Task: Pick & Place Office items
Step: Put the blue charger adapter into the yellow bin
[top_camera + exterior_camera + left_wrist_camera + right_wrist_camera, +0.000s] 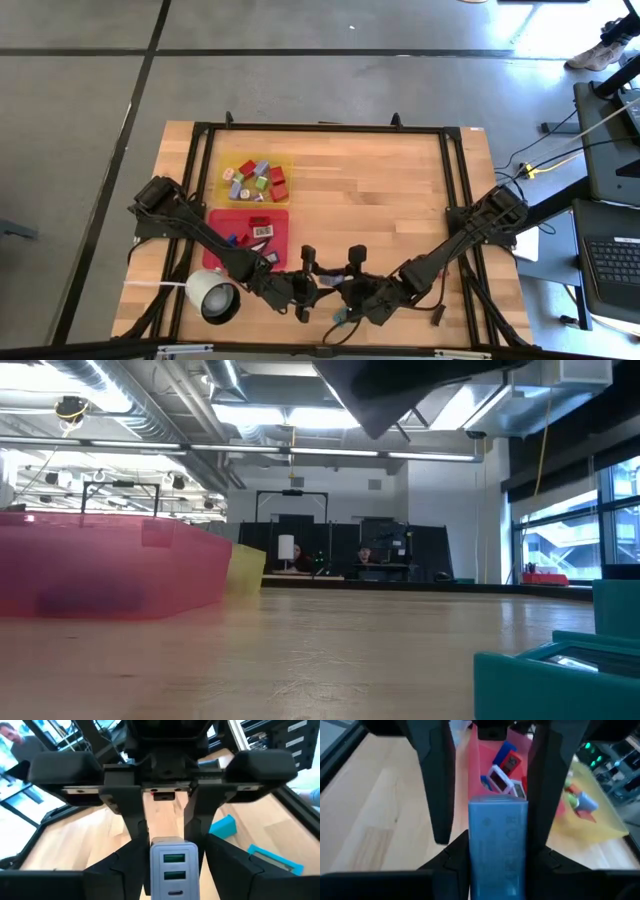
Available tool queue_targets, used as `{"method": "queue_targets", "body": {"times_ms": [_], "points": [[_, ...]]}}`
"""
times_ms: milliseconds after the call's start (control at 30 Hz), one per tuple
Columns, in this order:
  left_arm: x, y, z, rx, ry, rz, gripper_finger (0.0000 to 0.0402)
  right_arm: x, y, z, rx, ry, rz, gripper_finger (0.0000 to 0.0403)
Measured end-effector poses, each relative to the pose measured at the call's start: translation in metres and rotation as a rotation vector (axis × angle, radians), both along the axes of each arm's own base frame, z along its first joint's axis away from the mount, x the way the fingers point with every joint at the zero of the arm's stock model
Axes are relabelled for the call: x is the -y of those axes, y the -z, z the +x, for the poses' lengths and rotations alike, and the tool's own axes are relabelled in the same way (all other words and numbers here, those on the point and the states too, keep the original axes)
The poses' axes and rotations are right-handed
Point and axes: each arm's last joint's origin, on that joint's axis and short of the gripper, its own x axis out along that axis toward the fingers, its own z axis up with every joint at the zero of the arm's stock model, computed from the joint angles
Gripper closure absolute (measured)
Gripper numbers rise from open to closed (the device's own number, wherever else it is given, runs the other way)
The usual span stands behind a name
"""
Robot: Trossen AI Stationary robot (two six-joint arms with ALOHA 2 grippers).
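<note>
The counter [380, 190] is made of pale wood, smooth, with grain lines. The red tray [247, 214] and yellow tray [285, 161] look like see-through plastic. The small office items [256, 180] look like shiny plastic.

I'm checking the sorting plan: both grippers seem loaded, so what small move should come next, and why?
Probably close the left gripper on the block, then open the right one to hand it over: the right gripper is shut on a blue block. The left gripper is just closing on the same charger-like block.
</note>
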Motion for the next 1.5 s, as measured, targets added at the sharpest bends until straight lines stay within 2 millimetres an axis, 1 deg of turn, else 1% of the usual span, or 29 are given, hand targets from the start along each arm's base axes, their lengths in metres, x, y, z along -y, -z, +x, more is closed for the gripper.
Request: {"method": "queue_targets", "body": {"times_ms": [167, 300, 400, 667, 767, 900, 967, 1067, 1200, 1300, 1400, 1500], "points": [[0.004, -0.001, -0.004, 0.02, -0.042, 0.022, 0.0233, -0.002, -0.007, 0.003, -0.008, -0.012, -0.019, 0.0279], [0.01, -0.002, -0.009, 0.027, -0.077, 0.092, 0.0265, -0.003, -0.012, 0.004, -0.005, -0.005, -0.035, 0.0279], [0.012, -0.003, -0.01, 0.037, -0.08, 0.104, 0.0283, -0.004, -0.014, 0.004, -0.005, -0.007, -0.039, 0.0279], [0.012, -0.003, -0.01, 0.043, -0.081, 0.099, 0.0281, -0.004, -0.014, 0.004, -0.001, 0.0, -0.029, 0.0275], [0.012, -0.005, -0.009, 0.059, -0.082, 0.095, 0.0279, -0.004, -0.015, 0.004, 0.005, 0.007, -0.02, 0.0253], [0.012, -0.007, -0.008, 0.087, -0.1, 0.078, 0.0282, -0.005, -0.016, 0.004, 0.016, 0.019, 0.008, 0.0201], [0.011, -0.009, -0.007, 0.105, -0.146, 0.053, 0.0282, -0.003, -0.02, 0.001, 0.011, 0.028, 0.035, 0.0175], [0.007, -0.016, -0.008, 0.13, -0.212, -0.001, 0.028, 0.006, -0.032, -0.006, -0.033, 0.04, 0.115, 0.0138], [-0.011, -0.033, -0.013, 0.122, -0.279, -0.061, 0.0282, 0.024, -0.055, -0.024, -0.104, 0.089, 0.227, 0.0107], [-0.033, -0.043, -0.02, 0.071, -0.369, -0.062, 0.0282, 0.036, -0.073, -0.041, -0.136, 0.136, 0.274, 0.0099], [-0.064, -0.052, -0.032, -0.009, -0.476, -0.074, 0.0281, 0.047, -0.087, -0.056, -0.142, 0.182, 0.313, 0.0098], [-0.102, -0.06, -0.047, -0.096, -0.62, -0.116, 0.0282, 0.052, -0.096, -0.066, -0.139, 0.214, 0.352, 0.0101]]}}
